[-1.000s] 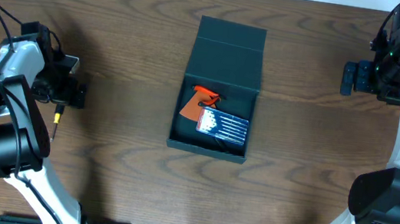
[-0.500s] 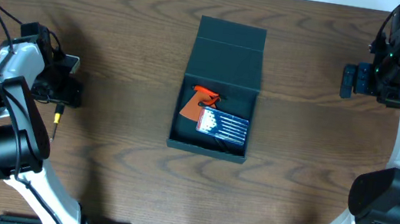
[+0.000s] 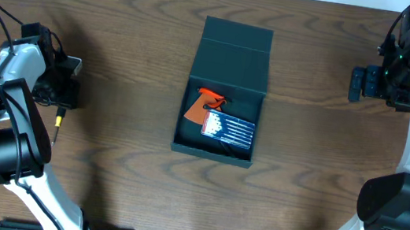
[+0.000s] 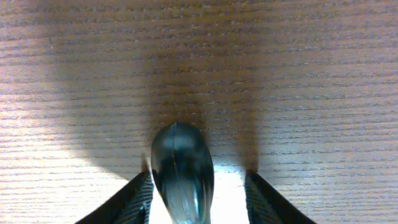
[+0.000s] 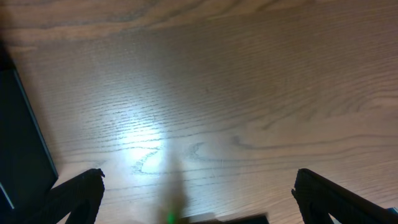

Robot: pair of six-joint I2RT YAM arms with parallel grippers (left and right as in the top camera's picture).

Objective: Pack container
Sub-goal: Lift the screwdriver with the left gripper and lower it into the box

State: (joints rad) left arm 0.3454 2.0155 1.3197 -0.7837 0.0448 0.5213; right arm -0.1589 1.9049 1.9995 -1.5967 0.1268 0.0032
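Plainly: open container mid-desk, one gripper near each side edge.

Dark brown wood-grain desk (image 3: 137, 27) lies bare in wide stretches left and right of the container (image 3: 232, 59), a matte teal-grey cardboard box in the middle, its flap lid laid back toward the far edge. The right gripper (image 5: 199, 186) hangs near the right edge, well apart from the box, jaws spread wide over bare wood with nothing between them. The left gripper (image 4: 199, 199) sits near the left edge, jaws apart, straddling a dark, glossy, rounded handle (image 4: 180, 168), with a lit gap on one side. Inside the box lie a blue card (image 3: 228, 129) of pale slim pieces and a smaller orange piece (image 3: 200, 106).
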